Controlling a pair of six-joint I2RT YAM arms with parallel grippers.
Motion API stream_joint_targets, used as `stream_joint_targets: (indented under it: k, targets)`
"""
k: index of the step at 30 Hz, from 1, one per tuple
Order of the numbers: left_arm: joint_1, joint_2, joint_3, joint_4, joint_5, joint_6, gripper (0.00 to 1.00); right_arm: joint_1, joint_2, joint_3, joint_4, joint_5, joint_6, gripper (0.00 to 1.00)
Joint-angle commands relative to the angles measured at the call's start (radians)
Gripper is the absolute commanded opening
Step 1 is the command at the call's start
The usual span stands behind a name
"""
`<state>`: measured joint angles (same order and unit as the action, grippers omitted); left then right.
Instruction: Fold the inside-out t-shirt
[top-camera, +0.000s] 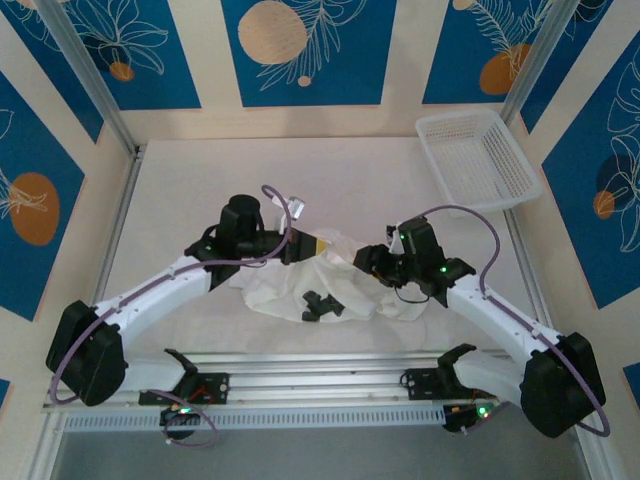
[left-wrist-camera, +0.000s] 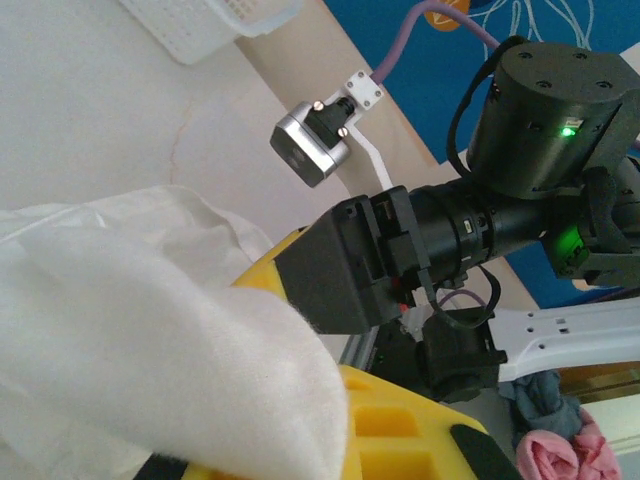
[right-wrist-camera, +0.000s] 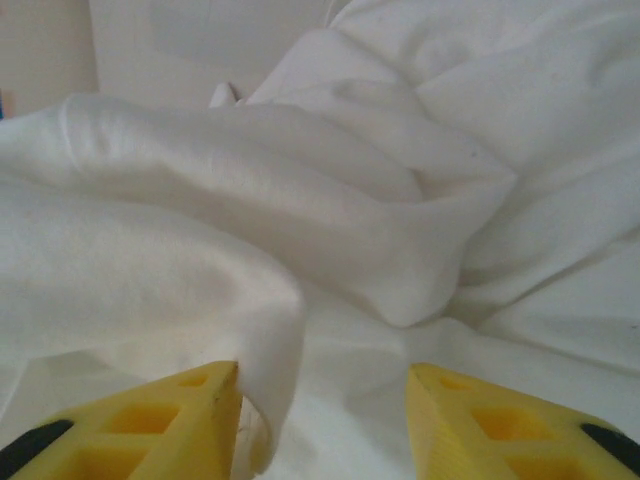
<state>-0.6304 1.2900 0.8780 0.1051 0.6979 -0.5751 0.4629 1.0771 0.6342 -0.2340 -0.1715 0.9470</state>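
**Item 1. White short-sleeved t-shirt of thin soft cloth** (top-camera: 275, 290). It lies crumpled in a low, irregular heap at the middle of the table, between the two arms. The weave is fine and matte, with a dark print near the near edge. In the right wrist view it forms rounded, overlapping folds with soft shadowed creases.

**Item 2. Left gripper** (top-camera: 316, 244). Black body, yellow ribbed plastic fingers (left-wrist-camera: 400, 430). It is clenched on the far edge of the t-shirt. A fuzzy-edged fold drapes over the fingers and hides most of them.

**Item 3. Right gripper** (right-wrist-camera: 325, 385). Yellow wedge-shaped fingers (right-wrist-camera: 190, 420) with hollow cells and black pads. It is released, the fingers standing apart low over the heap. One hanging fold touches the inner side of the finger on the left of that view.

**Item 4. Rigid white plastic mesh basket** (top-camera: 478, 158). Rectangular, with flared walls. It sits at the far right corner of the table, well apart from the shirt.

**Item 5. White matte table** (top-camera: 200, 180). It is bordered by a ribbed aluminium rail (top-camera: 320, 365) at the near edge.

**Item 6. Right arm's black cylindrical wrist** (left-wrist-camera: 560, 130). It shows green lights, a small silver boxed camera (left-wrist-camera: 310, 150) and a purple cable, and it crowds the space just beside the left fingers.

**Item 7. Surrounding panels** (top-camera: 300, 50). Blue, with white leaf outlines and orange discs.
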Motion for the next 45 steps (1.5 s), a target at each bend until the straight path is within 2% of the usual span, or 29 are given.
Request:
stream_joint_targets:
  k: [1, 3, 5, 6, 9, 12, 15, 17, 20, 22, 24, 25, 27, 31, 33, 35, 37, 39, 43, 45]
  targets:
    - [-0.002, -0.028, -0.004, -0.027, -0.034, 0.036, 0.0, 0.003, -0.009, -0.026, 0.09, -0.098, 0.063, 0.49]
    - [-0.001, -0.02, -0.003, -0.02, -0.029, 0.034, 0.0, 0.006, -0.017, -0.036, 0.117, -0.124, 0.072, 0.54]
    - [-0.001, -0.008, 0.002, -0.008, -0.022, 0.027, 0.0, 0.008, -0.016, -0.056, 0.169, -0.154, 0.097, 0.54]
    - [-0.002, -0.003, 0.005, -0.003, -0.019, 0.024, 0.0, 0.008, -0.011, -0.061, 0.193, -0.158, 0.108, 0.47]
    - [-0.001, 0.002, 0.012, -0.002, -0.031, 0.016, 0.0, 0.006, 0.006, -0.058, 0.211, -0.144, 0.117, 0.17]
    - [0.01, -0.011, -0.016, 0.011, -0.059, -0.021, 0.0, -0.013, -0.021, -0.025, 0.149, -0.133, 0.071, 0.01]
    - [0.051, -0.023, -0.087, -0.035, -0.149, -0.028, 0.0, -0.067, -0.117, -0.014, 0.115, -0.168, 0.034, 0.0]
    - [0.106, -0.002, -0.182, 0.001, -0.19, -0.054, 0.0, -0.118, -0.198, -0.037, 0.159, -0.237, 0.026, 0.0]
    - [0.175, 0.122, -0.307, 0.242, -0.115, -0.128, 0.0, -0.172, -0.26, -0.098, 0.28, -0.335, 0.049, 0.0]
    - [0.178, 0.211, -0.312, 0.379, -0.04, -0.183, 0.0, -0.188, -0.243, -0.118, 0.342, -0.394, 0.065, 0.0]
    - [0.169, 0.244, -0.305, 0.464, -0.012, -0.228, 0.09, -0.188, -0.209, -0.116, 0.371, -0.44, 0.063, 0.0]
    - [0.168, 0.236, -0.288, 0.444, -0.01, -0.218, 0.17, -0.186, -0.2, -0.113, 0.375, -0.451, 0.056, 0.0]
    - [0.169, 0.181, -0.241, 0.304, -0.042, -0.131, 0.29, -0.188, -0.19, -0.1, 0.344, -0.452, 0.028, 0.0]
    - [0.164, 0.002, -0.153, -0.037, -0.194, 0.096, 0.42, -0.187, -0.182, -0.059, 0.232, -0.432, -0.041, 0.0]
    - [0.112, -0.077, -0.09, -0.221, -0.361, 0.257, 0.47, -0.186, -0.176, -0.046, 0.214, -0.438, -0.059, 0.0]
    - [-0.007, -0.103, -0.012, -0.373, -0.537, 0.434, 0.48, -0.184, -0.162, -0.033, 0.212, -0.447, -0.07, 0.0]
    - [-0.091, -0.074, 0.043, -0.438, -0.603, 0.526, 0.48, -0.184, -0.143, -0.019, 0.214, -0.462, -0.076, 0.0]
    - [-0.147, -0.033, 0.069, -0.433, -0.628, 0.572, 0.48, -0.176, -0.121, -0.004, 0.216, -0.481, -0.083, 0.0]
    - [-0.183, 0.07, 0.13, -0.404, -0.693, 0.584, 0.49, -0.142, -0.104, 0.035, 0.193, -0.494, -0.115, 0.0]
    - [-0.188, 0.113, 0.159, -0.38, -0.642, 0.599, 0.5, -0.121, -0.105, 0.051, 0.173, -0.488, -0.135, 0.0]
